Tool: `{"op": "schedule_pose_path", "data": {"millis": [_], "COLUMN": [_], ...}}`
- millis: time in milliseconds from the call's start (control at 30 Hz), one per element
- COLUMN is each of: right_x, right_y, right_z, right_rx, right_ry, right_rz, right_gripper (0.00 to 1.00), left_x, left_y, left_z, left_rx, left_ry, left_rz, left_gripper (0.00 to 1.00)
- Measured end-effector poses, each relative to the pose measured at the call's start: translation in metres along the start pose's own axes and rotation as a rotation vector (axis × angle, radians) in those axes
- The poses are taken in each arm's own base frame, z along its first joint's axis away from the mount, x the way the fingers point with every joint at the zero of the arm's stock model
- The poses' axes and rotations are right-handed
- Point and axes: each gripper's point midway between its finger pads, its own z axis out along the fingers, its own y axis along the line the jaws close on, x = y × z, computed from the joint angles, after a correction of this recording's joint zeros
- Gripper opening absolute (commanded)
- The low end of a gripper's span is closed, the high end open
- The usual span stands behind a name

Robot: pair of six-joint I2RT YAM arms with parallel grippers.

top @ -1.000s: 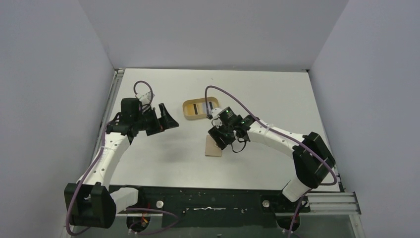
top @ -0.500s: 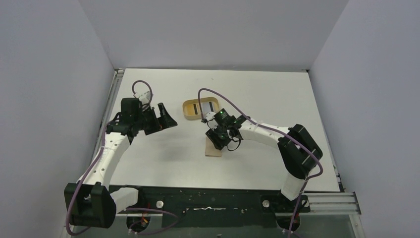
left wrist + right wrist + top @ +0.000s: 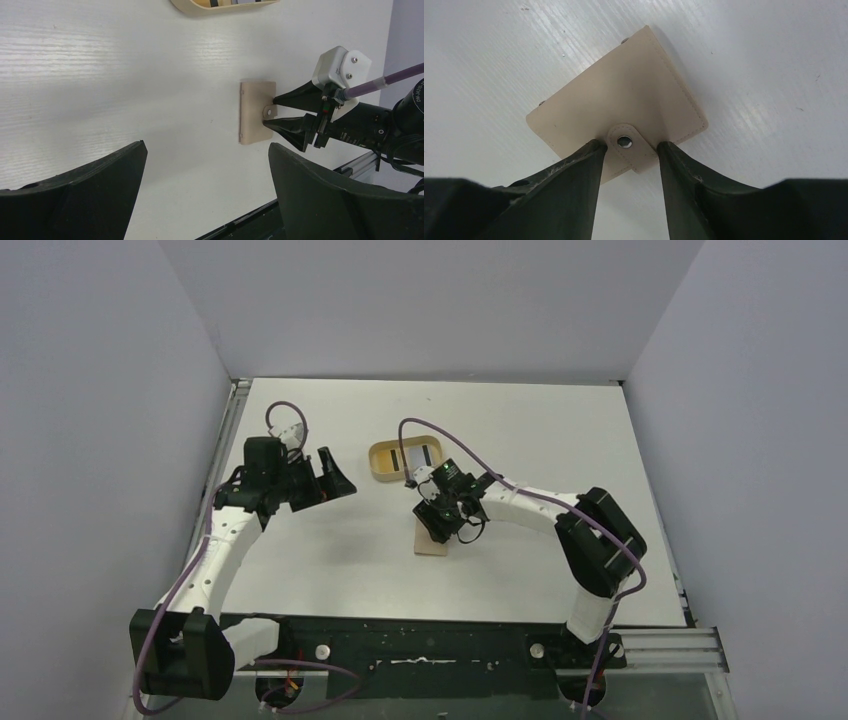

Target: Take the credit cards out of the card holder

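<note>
Right pincer (image 3: 630,145) narrowly parted, tips flanking the snap tab (image 3: 634,157) of the closed tan card holder (image 3: 624,90), grip uncertain, holder flat on the white surface (image 3: 560,440), oval tray (image 3: 380,470) beyond holding credit cards (image 3: 412,457), left pincer (image 3: 338,480) wide, hovering well apart.

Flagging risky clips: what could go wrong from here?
The right tool straddles the narrow snap tab of the closed card holder; its tips could slip off. The left tool hangs open and apart, so nothing pins the card holder; pulling the tab might drag or lift it whole.
</note>
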Motion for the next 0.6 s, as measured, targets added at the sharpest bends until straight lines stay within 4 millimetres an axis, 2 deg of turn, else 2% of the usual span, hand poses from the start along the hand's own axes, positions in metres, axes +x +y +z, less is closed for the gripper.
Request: {"op": "schedule_pose_path", "data": {"millis": [67, 133, 333, 600], "right_x": [0.0002, 0.0006, -0.0006, -0.0029], "right_y": [-0.0003, -0.0001, 0.0009, 0.0021], "right_z": [0.0001, 0.0007, 0.0007, 0.0010], "right_rx": [-0.007, -0.012, -0.024, -0.033], "right_ry": [0.000, 0.001, -0.005, -0.015], "right_rz": [0.003, 0.005, 0.006, 0.020], "right_gripper": [0.44, 0.38, 0.01, 0.00], "left_x": [-0.0008, -0.0012, 0.0001, 0.0007], "left_y": [0.0001, 0.0006, 0.0016, 0.0064], "left_z": [-0.0003, -0.0004, -0.0007, 0.0022], "left_rx": [-0.002, -0.005, -0.008, -0.028], "left_ry": [-0.002, -0.003, 0.002, 0.007], "left_rz": [0.003, 0.006, 0.009, 0.009], "left_gripper": [0.91, 0.91, 0.91, 0.91]}}
